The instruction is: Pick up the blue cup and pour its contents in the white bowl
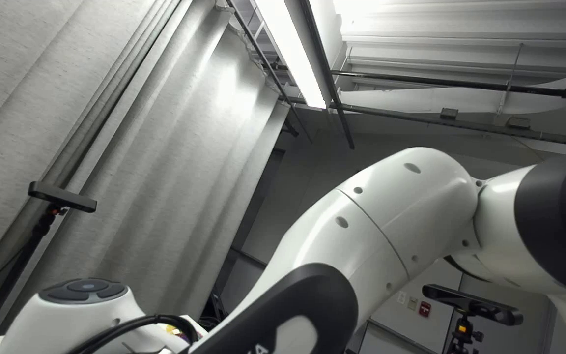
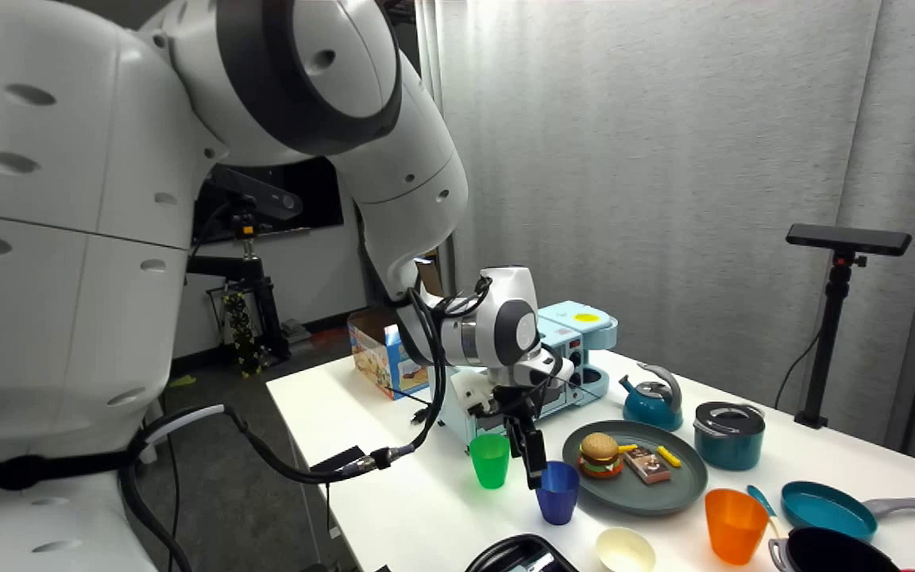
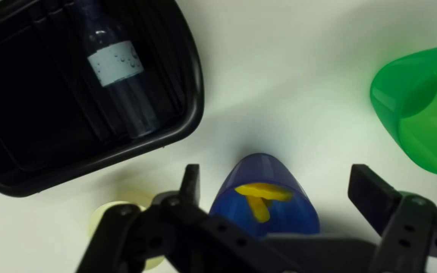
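Your wide pincer (image 3: 275,178) is hovering at the blue cup (image 2: 558,496).

Its two fingers (image 3: 192,182) are sitting far apart, and in the wrist view you are seeing the blue cup between them with a little space on each side. The cup is standing upright on the worktop (image 2: 418,508), and yellow bits (image 3: 260,190) are lying inside it. The green cup (image 2: 490,461) is standing just outside the pincer. The white bowl (image 2: 625,548) is sitting near the blue cup. A bottle (image 3: 131,102) with a white label (image 3: 116,62) is lying in the black tray (image 3: 25,106), near the bowl. Farther off, in an exterior view, a burger (image 2: 600,447) is resting on a gray plate (image 2: 648,500), a kettle (image 2: 652,409) and a pot (image 2: 729,449) are standing past it, and a gray curtain (image 2: 664,159) is hanging at the back.
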{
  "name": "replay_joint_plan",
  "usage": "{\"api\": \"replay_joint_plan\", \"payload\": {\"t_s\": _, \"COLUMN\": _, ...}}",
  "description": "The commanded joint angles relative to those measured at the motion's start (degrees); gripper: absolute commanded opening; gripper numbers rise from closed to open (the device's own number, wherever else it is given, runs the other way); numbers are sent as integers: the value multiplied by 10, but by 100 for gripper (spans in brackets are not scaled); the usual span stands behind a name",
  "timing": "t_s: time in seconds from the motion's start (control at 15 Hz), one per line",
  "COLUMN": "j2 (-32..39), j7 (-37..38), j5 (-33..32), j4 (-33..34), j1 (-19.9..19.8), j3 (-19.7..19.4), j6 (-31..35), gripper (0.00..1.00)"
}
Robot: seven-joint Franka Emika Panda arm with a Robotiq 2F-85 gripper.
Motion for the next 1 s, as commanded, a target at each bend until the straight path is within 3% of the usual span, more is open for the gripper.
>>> {"api": "replay_joint_plan", "payload": {"t_s": 0.0, "j2": 54, "j7": 29, "j5": 17, "j4": 48, "j1": 22, "j3": -5, "j6": 1, "gripper": 100}}
{"api": "replay_joint_plan", "payload": {"t_s": 0.07, "j2": 23, "j7": 4, "j5": 12, "j4": 19, "j1": 15, "j3": -8, "j6": 0, "gripper": 100}}
{"api": "replay_joint_plan", "payload": {"t_s": 0.93, "j2": 56, "j7": 39, "j5": 29, "j4": 29, "j1": 26, "j3": -12, "j6": 11, "gripper": 100}}
